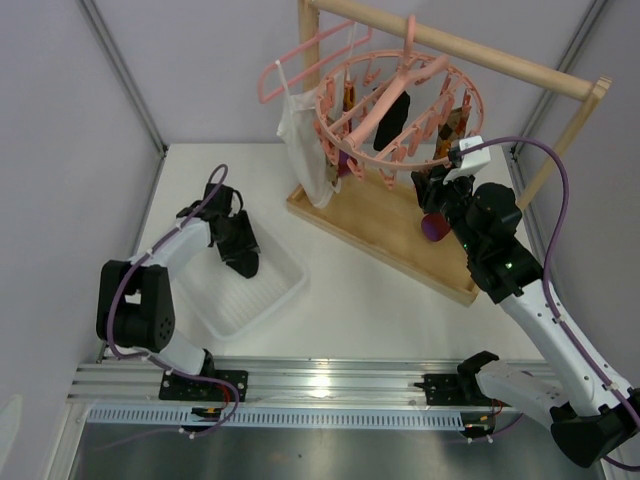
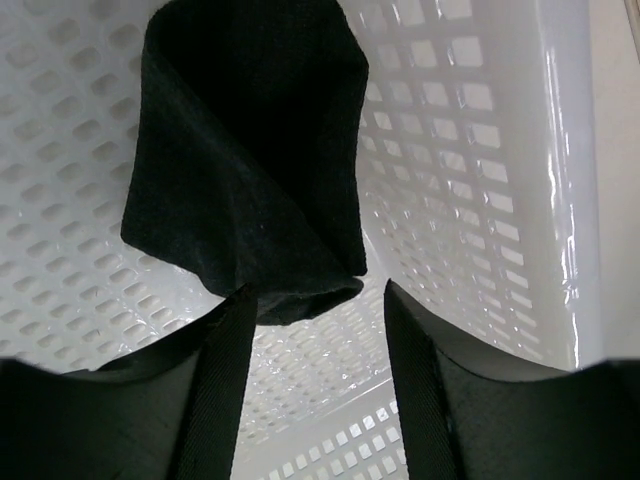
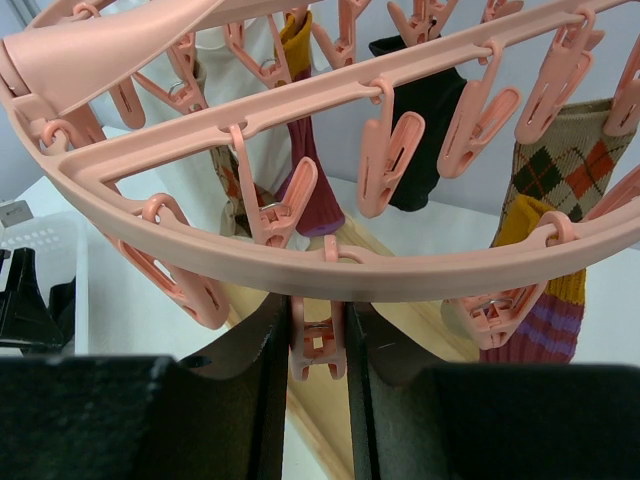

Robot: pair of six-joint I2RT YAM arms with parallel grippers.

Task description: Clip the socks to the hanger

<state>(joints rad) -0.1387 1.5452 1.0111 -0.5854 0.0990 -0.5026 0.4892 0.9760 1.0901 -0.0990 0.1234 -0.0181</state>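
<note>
The round pink hanger (image 1: 400, 105) hangs from a wooden rail, with several socks clipped to it: a black one (image 3: 430, 120), a tan argyle one (image 3: 570, 160) and a maroon one (image 3: 310, 190). My right gripper (image 3: 318, 320) is under the hanger's outer ring (image 3: 400, 275), shut on a dangling pink clip (image 3: 318, 345). My left gripper (image 2: 318, 300) is down in the white basket (image 2: 480, 150) with its jaws open. A loose black sock (image 2: 250, 170) lies just ahead of it, its folded edge reaching the left fingertip (image 2: 235, 320).
A white camisole (image 1: 300, 140) on a thin pink coat hanger (image 1: 300, 60) hangs left of the round hanger. The wooden rack's base (image 1: 380, 225) lies between the arms. The basket (image 1: 270, 300) sits at the near left of the table.
</note>
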